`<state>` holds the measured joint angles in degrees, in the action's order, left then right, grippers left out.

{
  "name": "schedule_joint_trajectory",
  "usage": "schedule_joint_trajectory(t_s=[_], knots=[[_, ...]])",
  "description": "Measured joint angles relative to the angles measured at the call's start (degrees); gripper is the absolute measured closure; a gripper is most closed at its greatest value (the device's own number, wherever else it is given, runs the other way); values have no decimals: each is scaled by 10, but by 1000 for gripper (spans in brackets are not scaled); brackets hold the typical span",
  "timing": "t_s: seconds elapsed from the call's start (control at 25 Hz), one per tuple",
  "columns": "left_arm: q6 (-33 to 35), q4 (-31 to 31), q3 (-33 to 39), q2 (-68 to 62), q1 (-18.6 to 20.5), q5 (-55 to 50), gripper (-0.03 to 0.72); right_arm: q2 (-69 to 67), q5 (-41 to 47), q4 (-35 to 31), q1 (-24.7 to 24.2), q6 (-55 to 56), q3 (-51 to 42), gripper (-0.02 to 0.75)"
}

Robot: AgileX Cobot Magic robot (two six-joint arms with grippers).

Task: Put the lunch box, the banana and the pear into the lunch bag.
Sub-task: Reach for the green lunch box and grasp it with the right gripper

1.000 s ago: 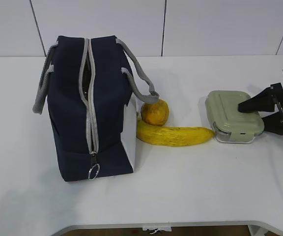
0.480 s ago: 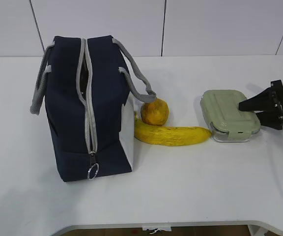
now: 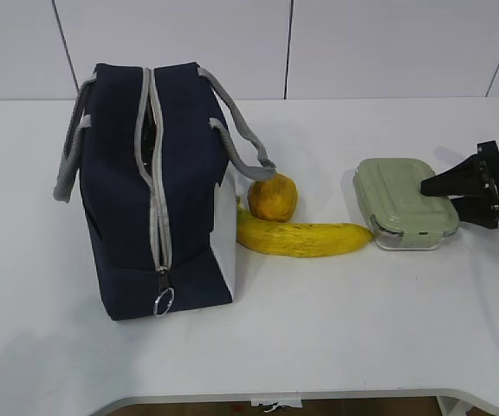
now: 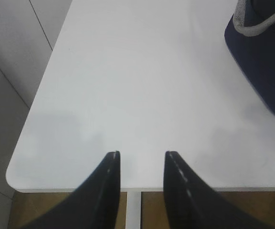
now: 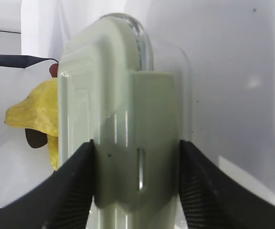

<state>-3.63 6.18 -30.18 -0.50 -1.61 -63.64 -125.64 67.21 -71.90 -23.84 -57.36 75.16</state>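
Observation:
The pale green lunch box (image 3: 401, 201) lies on the white table at the right. My right gripper (image 3: 437, 198) is shut on its right end, one finger on the lid and one below; the right wrist view shows the fingers pressed on both sides of the lunch box (image 5: 128, 119). The yellow banana (image 3: 306, 238) lies left of the box, its tip touching it, and the pear (image 3: 273, 198) sits just behind the banana. The navy lunch bag (image 3: 184, 191) stands at the left, its zipper parted along the top. My left gripper (image 4: 142, 153) is open over bare table near the bag (image 4: 266, 57).
The grey bag handle (image 3: 245, 147) droops onto the pear. The table's front edge (image 3: 319, 397) runs along the bottom of the exterior view, and its left edge and corner (image 4: 18, 176) lie under my left gripper. White wall panels stand behind the table.
My right gripper has closed onto the lunch box. The box slid a little left, nudging the banana and bag leftward. The left gripper has not moved.

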Motion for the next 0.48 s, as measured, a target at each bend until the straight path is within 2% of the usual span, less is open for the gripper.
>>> schedule_joint_trajectory(t_s=[0.28,0.48], knots=[[0,-2,0,0,0,0,448,0,0,0,0,2,0,365],[0,-3,0,0,0,0,448,3,0,14,1,49,1,365]])
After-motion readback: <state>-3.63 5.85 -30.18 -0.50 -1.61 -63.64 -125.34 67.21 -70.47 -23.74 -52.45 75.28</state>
